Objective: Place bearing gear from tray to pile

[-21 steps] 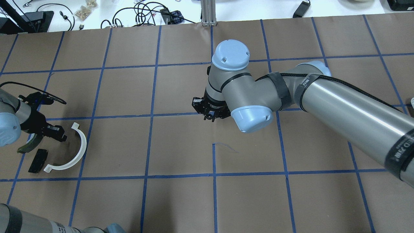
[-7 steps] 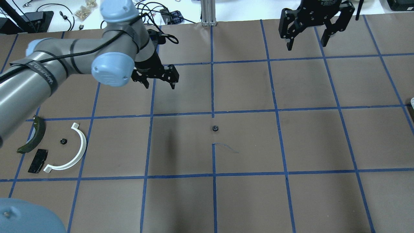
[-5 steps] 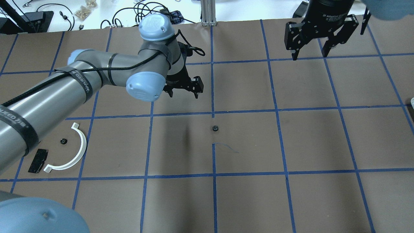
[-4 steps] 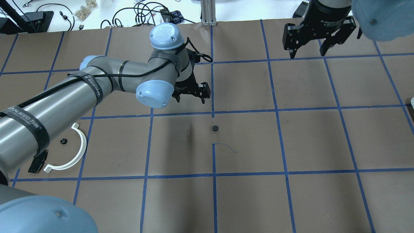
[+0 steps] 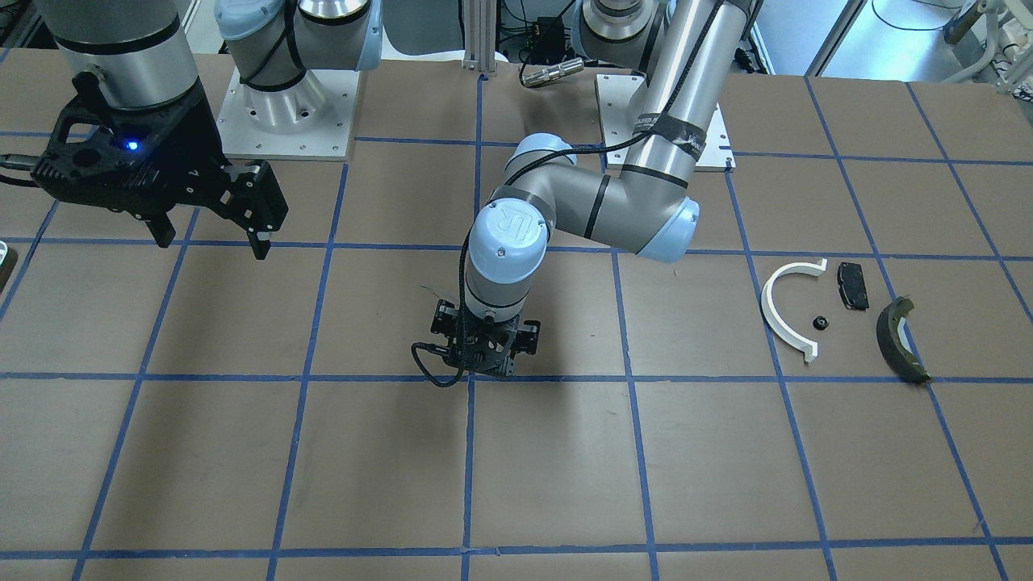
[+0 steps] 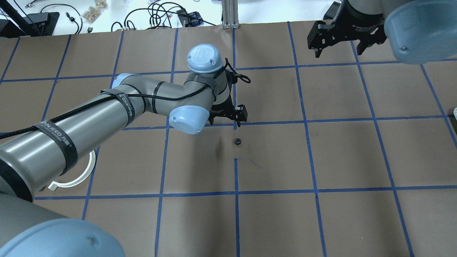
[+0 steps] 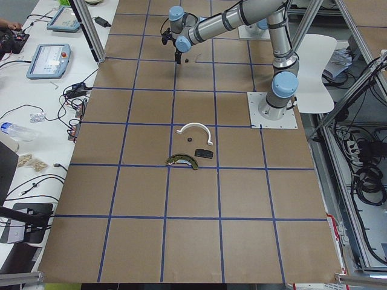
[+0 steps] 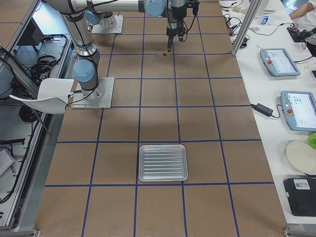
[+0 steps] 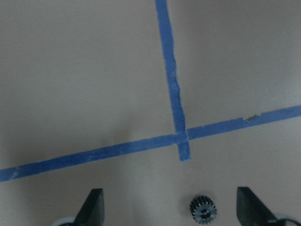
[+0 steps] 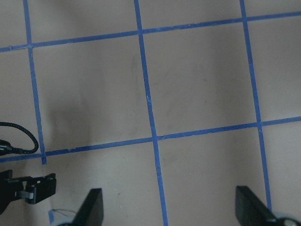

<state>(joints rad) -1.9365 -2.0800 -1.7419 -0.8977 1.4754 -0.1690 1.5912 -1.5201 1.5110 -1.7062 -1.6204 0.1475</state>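
Brown table (image 6: 357,221), blue tape grid (image 6: 316,192), white bench (image 8: 264,79) alongside

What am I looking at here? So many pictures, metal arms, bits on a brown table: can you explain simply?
These are two robot arms fixed to one table, photographed at one moment by several cameras: one overhead, one facing the robot, one at each table end, one on each wrist. The left arm reaches to the table's middle, its jaws open close to a small black gear; its wrist camera shows that gear between them. The right arm hangs raised to the side, jaws open and empty. Near one end lies the pile: a white half-ring, a black pad, a dark curved shoe and another small gear. Toward the opposite end, a metal tray looks empty.
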